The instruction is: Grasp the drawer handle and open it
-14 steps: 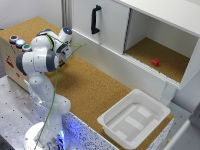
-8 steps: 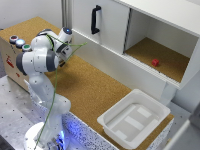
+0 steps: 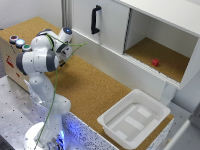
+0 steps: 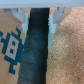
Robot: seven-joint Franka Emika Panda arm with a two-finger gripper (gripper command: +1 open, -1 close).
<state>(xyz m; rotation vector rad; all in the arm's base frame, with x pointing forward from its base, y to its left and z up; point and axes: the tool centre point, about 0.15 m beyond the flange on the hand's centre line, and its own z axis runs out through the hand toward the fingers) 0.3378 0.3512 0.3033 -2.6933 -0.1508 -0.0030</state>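
The cabinet door's handle [image 3: 95, 19] is a slim black upright bar on the white door at the back of the exterior view. My gripper [image 3: 64, 53] hangs over the cork table, well to the exterior view's left of that handle and lower, not touching it. In the wrist view my gripper [image 4: 38, 21] is partly closed, and its pale fingers [image 4: 22, 19] hold a dark grey object between them. The drawer handle is in the wrist view, between my fingers.
A shallow white plastic tray [image 3: 116, 131] lies at the front right of the cork table [image 3: 95, 90]. A small red object [image 3: 155, 63] sits in the open cabinet compartment. A cardboard box [image 3: 11, 60] with coloured buttons stands beside the arm; it also shows in the wrist view [image 4: 10, 47].
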